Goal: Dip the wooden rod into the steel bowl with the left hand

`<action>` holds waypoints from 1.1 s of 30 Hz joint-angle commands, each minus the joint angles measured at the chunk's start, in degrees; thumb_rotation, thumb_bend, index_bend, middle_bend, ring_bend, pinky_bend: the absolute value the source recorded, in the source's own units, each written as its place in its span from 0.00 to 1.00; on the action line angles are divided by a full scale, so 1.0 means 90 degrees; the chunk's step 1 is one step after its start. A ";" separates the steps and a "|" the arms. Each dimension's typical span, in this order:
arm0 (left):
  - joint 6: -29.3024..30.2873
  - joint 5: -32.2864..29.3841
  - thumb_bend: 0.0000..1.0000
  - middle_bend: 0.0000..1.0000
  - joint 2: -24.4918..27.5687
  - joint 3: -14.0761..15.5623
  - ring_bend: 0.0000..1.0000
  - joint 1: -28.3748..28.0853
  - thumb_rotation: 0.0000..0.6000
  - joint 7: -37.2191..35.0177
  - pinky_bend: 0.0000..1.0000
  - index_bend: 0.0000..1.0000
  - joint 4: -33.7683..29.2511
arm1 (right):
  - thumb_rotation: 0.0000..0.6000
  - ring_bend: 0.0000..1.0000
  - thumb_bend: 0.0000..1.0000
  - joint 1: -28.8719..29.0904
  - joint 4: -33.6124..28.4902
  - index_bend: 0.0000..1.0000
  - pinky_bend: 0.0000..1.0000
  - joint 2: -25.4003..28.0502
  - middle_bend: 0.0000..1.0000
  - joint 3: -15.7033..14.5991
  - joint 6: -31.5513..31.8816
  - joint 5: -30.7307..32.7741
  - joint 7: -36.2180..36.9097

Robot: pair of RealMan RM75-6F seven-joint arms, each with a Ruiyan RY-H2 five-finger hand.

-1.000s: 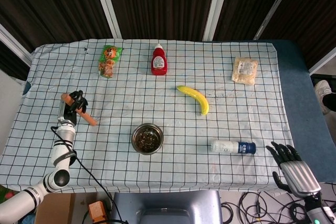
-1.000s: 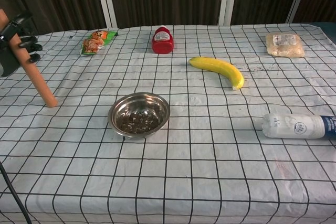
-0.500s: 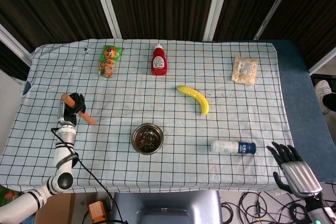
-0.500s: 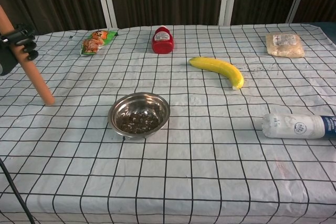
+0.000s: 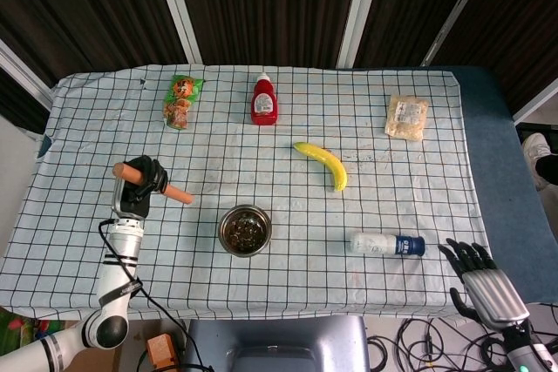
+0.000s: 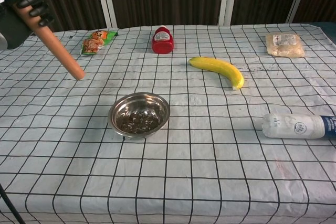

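A: Why is the rod (image 6: 55, 44) held like that, slanted in the air?

B: The left robot hand (image 5: 142, 182) has its fingers wrapped round the upper part, so the long free end points down and to the right, toward the bowl (image 6: 139, 115). My guess is that this slant lets the tip go in first. It hangs clear of the surface (image 5: 288, 285), to the left of the bowl and a little farther back, not yet over it.

A: And the bowl?

B: Near the middle of the surface, toward the near edge. It is round, shiny steel, shallow, with dark bits lying in the bottom. The rod is smooth and orange-brown, straight, with a blunt rounded end.

A: The other robot hand?

B: The right robot hand (image 5: 486, 287) is off the near right corner, fingers apart, holding nothing.

A: What does everything sit on?

B: A white cloth with a dark grid, slightly rumpled. A yellow curved banana (image 5: 322, 164) lies to the right of the bowl and farther back, well apart from it.
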 commanded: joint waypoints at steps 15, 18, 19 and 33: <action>0.0381 0.0882 1.00 1.00 -0.0846 0.1020 0.93 -0.0388 1.00 0.1147 1.00 0.95 -0.0470 | 1.00 0.00 0.48 -0.0017 0.0008 0.00 0.00 0.0181 0.00 -0.0088 0.0157 -0.0322 0.0434; 0.0448 0.0965 1.00 1.00 -0.1116 0.1108 0.93 -0.0469 1.00 0.1134 1.00 0.95 -0.0123 | 1.00 0.00 0.48 -0.0031 0.0018 0.00 0.00 0.0214 0.00 -0.0095 0.0217 -0.0383 0.0510; 0.0435 0.0948 1.00 1.00 -0.1193 0.1119 0.93 -0.0500 1.00 0.1118 1.00 0.95 -0.0022 | 1.00 0.00 0.48 -0.0033 0.0022 0.00 0.00 0.0218 0.00 -0.0099 0.0220 -0.0394 0.0525; 0.0190 0.0814 1.00 1.00 -0.2120 0.1154 0.93 -0.0937 1.00 0.0835 1.00 0.95 0.1445 | 1.00 0.00 0.48 -0.0043 0.0032 0.00 0.00 0.0263 0.00 -0.0086 0.0244 -0.0383 0.0601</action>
